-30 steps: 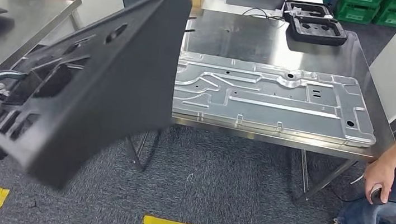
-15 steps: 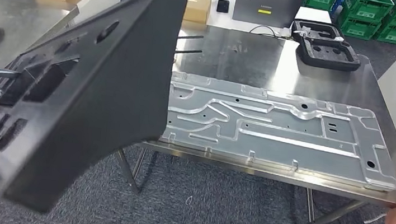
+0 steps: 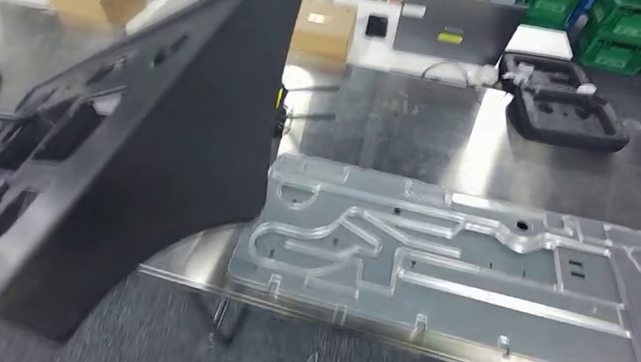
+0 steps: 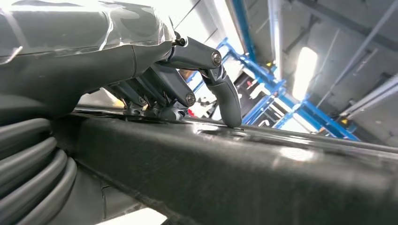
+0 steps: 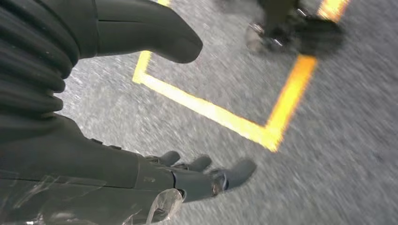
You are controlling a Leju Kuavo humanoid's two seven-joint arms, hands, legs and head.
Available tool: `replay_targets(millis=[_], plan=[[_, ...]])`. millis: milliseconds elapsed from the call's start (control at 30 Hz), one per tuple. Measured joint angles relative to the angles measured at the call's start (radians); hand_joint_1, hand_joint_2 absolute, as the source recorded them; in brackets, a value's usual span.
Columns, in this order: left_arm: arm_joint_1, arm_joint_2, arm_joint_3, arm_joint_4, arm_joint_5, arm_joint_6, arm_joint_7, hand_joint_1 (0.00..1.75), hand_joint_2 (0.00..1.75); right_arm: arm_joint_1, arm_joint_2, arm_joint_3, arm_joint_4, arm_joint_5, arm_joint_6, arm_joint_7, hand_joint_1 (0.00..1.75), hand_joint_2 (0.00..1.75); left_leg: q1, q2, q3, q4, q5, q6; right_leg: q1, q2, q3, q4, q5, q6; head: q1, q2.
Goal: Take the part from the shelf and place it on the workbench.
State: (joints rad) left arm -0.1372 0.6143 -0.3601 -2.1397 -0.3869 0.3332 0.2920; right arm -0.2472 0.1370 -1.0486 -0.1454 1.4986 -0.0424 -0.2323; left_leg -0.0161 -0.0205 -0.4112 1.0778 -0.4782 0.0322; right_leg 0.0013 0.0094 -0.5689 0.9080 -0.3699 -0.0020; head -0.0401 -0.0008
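Left hand [image 4: 187,89]: fingers curled over the edge of the part [image 3: 147,152], gripping it.
Right hand [image 5: 187,178]: spread, holding nothing, hanging over the floor.
Part: tilted, long axis slanting toward the worktop [image 3: 378,124], which lies ahead and right.
Aluminium panel [image 3: 463,261]: covers the near worktop.

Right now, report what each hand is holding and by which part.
The left hand grips the black part along its edge, fingers hooked over the rim. The right hand holds nothing, its fingers apart above the floor.
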Motion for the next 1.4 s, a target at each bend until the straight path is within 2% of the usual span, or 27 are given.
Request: replay_targets(millis=[33,100,167,200,233,300,333,367,433,500,533,600,633,667,700,767,800,833,967,1033,1100,1133,1167,1200,1300,1367,1400], plan=[[0.001,0.001,0.000,0.000,0.001,-0.002,0.000,1.75,1.75,0.000,0.000,0.000,0.000,0.001,0.000,0.001,0.00,1.75,0.003,0.003,-0.054,0.073,-0.014,-0.008,-0.001,-0.002,0.013,0.000,-0.005,-0.002,-0.002,0.000],[0.003,0.002,-0.001,0.000,0.003,-0.007,0.000,1.75,1.75,-0.001,0.001,0.000,0.000,0.002,-0.001,0.002,0.00,1.75,0.010,0.005,-0.153,0.150,-0.105,-0.017,-0.002,-0.003,0.042,0.001,-0.031,-0.003,-0.003,0.000],[0.003,0.002,-0.001,0.000,0.005,-0.012,-0.002,1.75,1.75,0.000,0.002,0.000,0.000,0.006,-0.001,0.004,0.00,1.75,0.013,0.006,-0.209,0.125,-0.199,-0.018,-0.004,-0.001,0.076,0.001,-0.062,-0.001,-0.003,0.000],[0.003,0.002,-0.001,0.000,0.007,-0.015,-0.003,1.75,1.75,0.000,0.003,0.000,0.000,0.007,-0.001,0.004,0.00,1.75,0.012,0.006,-0.222,0.082,-0.203,-0.014,-0.004,0.000,0.095,0.001,-0.077,0.000,-0.003,0.000],[0.002,0.002,-0.001,0.000,0.011,-0.020,-0.005,1.75,1.75,0.001,0.006,0.000,0.000,0.009,-0.001,0.005,0.00,1.75,0.009,0.005,-0.229,0.021,-0.147,-0.008,-0.004,0.002,0.114,0.000,-0.094,0.001,-0.003,0.000],[0.000,0.003,-0.003,0.000,0.017,-0.034,-0.013,1.75,1.75,-0.002,0.012,0.000,0.001,0.013,-0.001,0.007,0.00,1.75,-0.001,0.001,-0.234,-0.110,0.070,0.010,-0.002,0.007,0.146,0.000,-0.124,0.008,-0.003,0.000],[-0.003,0.004,-0.005,0.000,0.018,-0.044,-0.018,1.75,1.75,-0.005,0.015,0.000,0.002,0.016,-0.001,0.009,0.00,1.75,-0.007,0.000,-0.232,-0.151,0.159,0.017,-0.003,0.011,0.157,-0.004,-0.136,0.013,-0.003,0.000],[-0.009,0.006,-0.007,0.000,0.016,-0.058,-0.026,1.75,1.75,-0.009,0.017,0.000,0.003,0.018,-0.001,0.009,0.00,1.75,-0.012,-0.001,-0.228,-0.169,0.199,0.023,-0.004,0.013,0.168,-0.010,-0.146,0.019,-0.004,0.000],[-0.029,0.009,-0.013,-0.001,0.003,-0.095,-0.042,1.75,1.75,-0.018,0.017,0.000,0.003,0.022,0.000,0.010,0.00,1.75,-0.009,0.000,-0.209,-0.177,0.186,0.031,-0.003,0.014,0.190,-0.026,-0.163,0.029,-0.004,0.000],[-0.053,0.010,-0.027,-0.002,-0.020,-0.146,-0.055,1.75,1.75,-0.027,0.017,0.000,0.003,0.028,0.002,0.011,0.00,1.75,0.001,0.001,-0.185,-0.191,0.172,0.039,-0.001,0.009,0.175,0.023,-0.194,0.039,-0.003,0.000],[-0.067,0.010,-0.038,-0.002,-0.039,-0.180,-0.053,1.75,1.75,-0.028,0.017,0.000,0.002,0.031,0.003,0.012,0.00,1.75,0.004,0.002,-0.175,-0.196,0.164,0.042,-0.003,0.007,0.137,0.091,-0.218,0.044,-0.002,0.000],[-0.094,0.010,-0.067,-0.002,-0.105,-0.246,-0.025,1.75,1.75,-0.032,0.018,0.001,0.003,0.037,0.005,0.016,0.00,1.75,0.007,0.003,-0.161,-0.196,0.147,0.044,-0.008,0.005,0.022,0.253,-0.258,0.052,-0.001,0.000],[-0.103,0.010,-0.081,-0.002,-0.145,-0.268,-0.001,1.75,1.75,-0.033,0.018,0.001,0.002,0.039,0.005,0.018,0.00,1.75,0.008,0.003,-0.152,-0.196,0.137,0.042,-0.011,0.005,-0.025,0.300,-0.254,0.057,-0.001,0.000],[-0.110,0.010,-0.094,-0.001,-0.178,-0.276,0.021,1.75,1.75,-0.033,0.018,0.001,0.002,0.039,0.004,0.019,0.00,1.75,0.010,0.002,-0.141,-0.195,0.128,0.039,-0.013,0.004,-0.052,0.305,-0.226,0.060,-0.001,0.000],[-0.117,0.010,-0.104,0.001,-0.201,-0.275,0.039,1.75,1.75,-0.032,0.018,0.001,0.002,0.039,0.003,0.019,0.00,1.75,0.013,0.002,-0.129,-0.193,0.117,0.035,-0.016,0.003,-0.057,0.265,-0.176,0.064,-0.001,0.000],[-0.131,0.010,-0.122,0.005,-0.219,-0.263,0.055,1.75,1.75,-0.028,0.019,0.001,0.003,0.041,0.001,0.020,0.00,1.75,0.018,0.000,-0.108,-0.186,0.095,0.022,-0.022,0.002,-0.032,0.121,-0.058,0.073,-0.001,0.000],[-0.136,0.010,-0.129,0.006,-0.222,-0.258,0.055,1.75,1.75,-0.027,0.019,0.001,0.003,0.041,0.001,0.019,0.00,1.75,0.018,-0.001,-0.104,-0.181,0.085,0.015,-0.023,0.003,-0.018,0.062,-0.023,0.072,0.000,0.000],[-0.139,0.010,-0.137,0.008,-0.224,-0.255,0.055,1.75,1.75,-0.027,0.020,0.001,0.003,0.042,0.001,0.019,0.00,1.75,0.017,-0.002,-0.102,-0.178,0.078,0.009,-0.024,0.005,-0.011,0.028,-0.009,0.068,-0.001,0.000],[-0.143,0.010,-0.159,0.015,-0.233,-0.252,0.053,1.75,1.75,-0.031,0.022,0.001,0.004,0.045,0.000,0.017,0.00,1.75,0.018,0.002,-0.110,-0.160,0.057,-0.004,-0.024,0.009,-0.008,0.013,-0.015,0.041,-0.002,0.000],[-0.145,0.011,-0.169,0.018,-0.234,-0.251,0.052,1.75,1.75,-0.031,0.022,0.001,0.004,0.048,0.000,0.018,0.00,1.75,0.021,0.007,-0.153,-0.061,0.002,-0.015,-0.026,0.009,-0.006,0.011,-0.017,0.032,-0.003,0.000],[-0.146,0.011,-0.179,0.021,-0.237,-0.250,0.051,1.75,1.75,-0.029,0.022,0.001,0.004,0.050,0.000,0.018,0.00,1.75,0.022,0.009,-0.227,0.094,-0.063,-0.021,-0.024,0.010,-0.006,0.011,-0.019,0.028,-0.004,0.000],[-0.144,0.011,-0.183,0.023,-0.239,-0.250,0.051,1.75,1.75,-0.028,0.022,0.001,0.004,0.051,0.000,0.019,0.00,1.75,0.022,0.009,-0.255,0.145,-0.077,-0.020,-0.022,0.011,-0.006,0.011,-0.020,0.026,-0.004,0.000],[-0.143,0.011,-0.187,0.025,-0.242,-0.250,0.051,1.75,1.75,-0.028,0.022,0.001,0.004,0.052,0.000,0.019,0.00,1.75,0.020,0.009,-0.264,0.155,-0.069,-0.016,-0.020,0.012,-0.005,0.011,-0.021,0.025,-0.004,0.000],[-0.143,0.011,-0.190,0.026,-0.244,-0.250,0.051,1.75,1.75,-0.027,0.022,0.001,0.004,0.052,0.000,0.020,0.00,1.75,0.016,0.009,-0.252,0.118,-0.041,-0.007,-0.016,0.014,-0.003,0.010,-0.022,0.024,-0.004,0.000],[-0.147,0.014,-0.197,0.027,-0.250,-0.253,0.051,1.75,1.75,-0.025,0.028,0.001,0.006,0.053,0.000,0.020,0.00,1.75,-0.011,0.013,-0.157,-0.108,0.076,0.044,-0.007,0.018,0.006,0.001,-0.022,0.021,-0.004,0.000],[-0.152,0.019,-0.200,0.027,-0.251,-0.257,0.051,1.75,1.75,-0.022,0.032,0.000,0.008,0.053,0.000,0.021,0.00,1.75,-0.026,0.014,-0.129,-0.176,0.104,0.066,-0.009,0.018,0.006,-0.005,-0.019,0.023,-0.003,0.000],[-0.154,0.021,-0.202,0.027,-0.251,-0.259,0.050,1.75,1.75,-0.021,0.031,0.000,0.008,0.053,0.000,0.021,0.00,1.75,-0.028,0.014,-0.128,-0.184,0.108,0.067,-0.009,0.019,0.005,-0.009,-0.016,0.025,-0.004,0.000]])
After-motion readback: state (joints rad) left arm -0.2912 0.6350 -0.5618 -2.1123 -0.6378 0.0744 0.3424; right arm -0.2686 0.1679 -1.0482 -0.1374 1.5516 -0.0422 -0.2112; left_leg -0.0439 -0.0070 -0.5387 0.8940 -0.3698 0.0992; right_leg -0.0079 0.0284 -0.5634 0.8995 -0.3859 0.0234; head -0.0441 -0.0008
